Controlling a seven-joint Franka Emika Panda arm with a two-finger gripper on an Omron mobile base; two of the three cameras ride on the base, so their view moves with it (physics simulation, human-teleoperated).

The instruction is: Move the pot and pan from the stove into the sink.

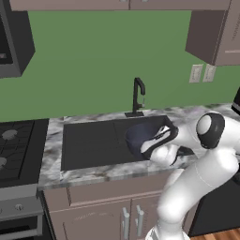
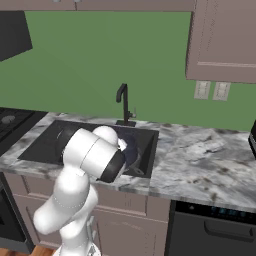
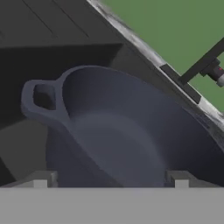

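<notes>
The room is a kitchen with a green back wall [image 1: 93,61], brown upper cabinets [image 2: 222,40] and brown lower cabinets [image 1: 103,213] under a marbled grey stone counter [image 2: 205,155]. Set into this counter is one wide dark sink [image 1: 89,143], and one thin black faucet [image 1: 137,96] stands on the stone behind its back edge. At the left side of the left base view there is one black stove [image 1: 16,145] with grey burner caps; two caps can be counted there, and its grey knob panel is below them. On the wall at the right there are two pale outlets [image 2: 211,90] side by side. One dark appliance front [image 2: 215,232] sits under the counter at the right. One white robot arm [image 1: 197,173] bends over the front edge of the counter and reaches into the right part of the sink. One dark blue-grey pot [image 3: 131,140] is inside the sink, in its right part, near the faucet side; it seems tilted in the left base view. One loop handle [image 3: 41,100] of the pot is visible in the hand view. The gripper [image 3: 109,178] is released, its two tips set wide apart just at the near wall of the pot, and they are not closed on anything.
</notes>
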